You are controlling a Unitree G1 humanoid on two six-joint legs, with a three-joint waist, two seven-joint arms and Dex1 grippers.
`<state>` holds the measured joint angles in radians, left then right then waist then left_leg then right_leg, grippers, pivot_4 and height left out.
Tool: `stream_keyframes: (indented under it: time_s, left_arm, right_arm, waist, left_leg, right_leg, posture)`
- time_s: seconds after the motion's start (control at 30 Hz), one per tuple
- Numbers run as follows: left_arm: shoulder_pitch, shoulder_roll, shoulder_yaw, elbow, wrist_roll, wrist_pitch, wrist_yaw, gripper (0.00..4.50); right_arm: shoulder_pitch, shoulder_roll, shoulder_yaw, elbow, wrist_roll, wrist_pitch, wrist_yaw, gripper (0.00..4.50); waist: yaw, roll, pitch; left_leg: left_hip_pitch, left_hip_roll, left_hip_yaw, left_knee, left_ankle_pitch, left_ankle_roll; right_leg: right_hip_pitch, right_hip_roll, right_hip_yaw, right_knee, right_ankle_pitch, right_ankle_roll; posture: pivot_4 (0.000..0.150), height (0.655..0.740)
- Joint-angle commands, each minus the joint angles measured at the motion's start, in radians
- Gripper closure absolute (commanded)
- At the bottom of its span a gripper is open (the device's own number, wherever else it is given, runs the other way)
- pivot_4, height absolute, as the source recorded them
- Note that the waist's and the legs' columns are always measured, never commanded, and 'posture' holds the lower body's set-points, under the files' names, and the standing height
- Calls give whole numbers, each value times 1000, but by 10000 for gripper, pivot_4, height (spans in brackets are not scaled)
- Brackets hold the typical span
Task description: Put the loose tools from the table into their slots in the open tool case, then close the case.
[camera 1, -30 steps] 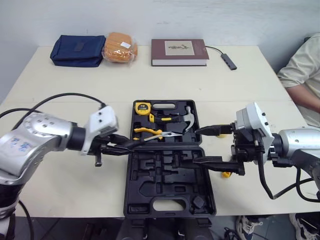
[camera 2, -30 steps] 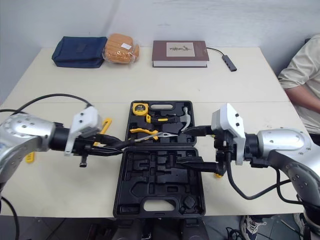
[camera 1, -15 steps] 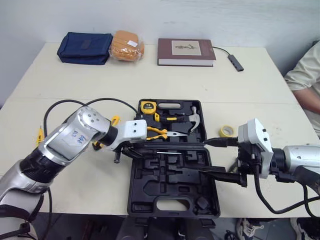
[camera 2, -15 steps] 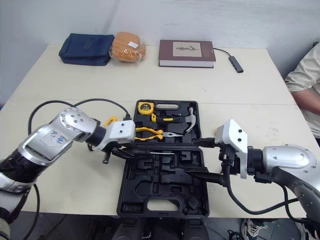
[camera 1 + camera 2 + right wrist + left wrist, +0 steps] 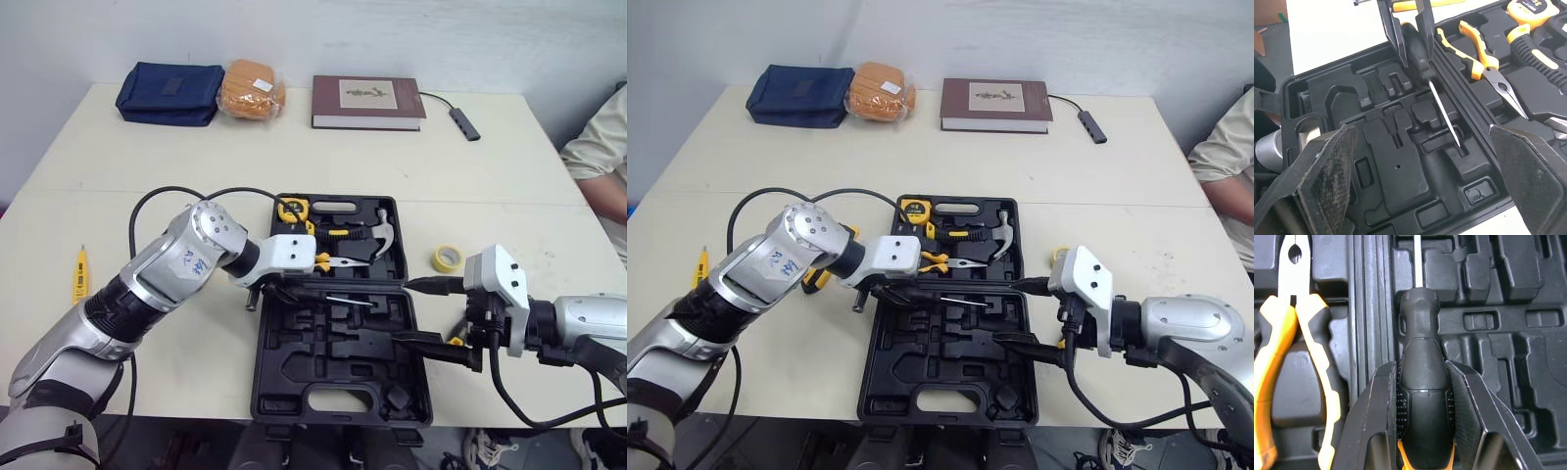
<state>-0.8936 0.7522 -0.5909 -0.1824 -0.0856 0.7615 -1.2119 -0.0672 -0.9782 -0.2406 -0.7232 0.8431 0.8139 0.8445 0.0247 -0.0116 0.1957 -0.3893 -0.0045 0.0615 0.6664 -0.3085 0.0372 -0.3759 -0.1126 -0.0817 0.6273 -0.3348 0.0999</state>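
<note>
The black tool case (image 5: 338, 406) lies open in the middle of the table. Its far half holds a yellow tape measure (image 5: 291, 208), yellow-handled pliers (image 5: 333, 260) and a hammer (image 5: 377, 232). My left gripper (image 5: 1422, 367) is shut on the black handle of a screwdriver (image 5: 1424, 382). The thin shaft (image 5: 348, 301) lies across the far edge of the case's near half, pointing right. My right gripper (image 5: 416, 313) stands wide open at the case's right edge, nothing between its pads (image 5: 1327, 166). A yellow tape roll (image 5: 446, 258) lies right of the case, and a yellow tester screwdriver (image 5: 78, 274) lies at the table's left.
A blue pouch (image 5: 168, 93), bagged bread (image 5: 252, 88), a brown book (image 5: 368, 101) and a cabled hub (image 5: 468, 124) line the far edge. A person's sleeve (image 5: 598, 157) shows at the right. A yellow tool (image 5: 813, 279) lies under my left arm.
The camera has shifted. My left gripper has carried the screwdriver rightward over the case, its shaft now over the near half. My right gripper has backed slightly toward the case's right edge.
</note>
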Motion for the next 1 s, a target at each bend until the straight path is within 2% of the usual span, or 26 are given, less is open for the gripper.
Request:
stream_keyframes:
  time_s: [0.03, 0.3, 0.5, 0.83, 0.9, 1.0]
  left_arm:
    - [-36, -20, -1, 1, 26, 1, -6, 36908]
    - [-31, -23, -11, 2, 60, 0, -31, 36908]
    - [-33, -10, -27, -15, 73, 73, -56, 36908]
    - [-16, -43, -13, -20, 67, 134, -14, 36908]
    - [-13, -38, 2, -33, 59, 147, -10, 26367]
    - [-11, -9, 31, -41, 42, 162, -20, 14975]
  right_arm:
    - [1, 2, -13, -30, 9, -16, -6, 0]
    - [10, 1, -13, -29, 3, -22, -12, 0]
    - [15, -1, -21, -23, 2, -25, -9, 0]
    - [9, 7, -13, -17, -9, -32, -13, 0]
    - [13, 5, -24, -22, -1, -28, -11, 0]
    - [23, 3, -30, -26, 7, -26, -4, 0]
  waist:
    - [1, 0, 0]
    - [0, 0, 0]
    - [0, 0, 0]
    - [0, 0, 0]
    - [0, 0, 0]
    - [0, 0, 0]
  left_leg:
    - [0, 0, 0, 0, 0, 0]
    - [0, 0, 0, 1, 0, 0]
    - [0, 0, 0, 1, 0, 0]
    - [0, 0, -1, 2, 0, 0]
    - [0, 0, -1, 2, 0, 0]
    - [0, 0, -1, 2, 0, 0]
  right_leg:
    - [0, 0, 0, 0, 0, 0]
    - [0, 0, 0, 0, 0, 0]
    - [1, 0, 0, 0, 0, 0]
    - [1, 0, 0, 1, 0, 0]
    - [1, 0, 0, 1, 0, 0]
    - [1, 0, 0, 1, 0, 0]
  posture:
    - [1500, 7400]
    - [1500, 7400]
    - [1500, 7400]
    - [1500, 7400]
    - [1500, 7400]
    - [1500, 7400]
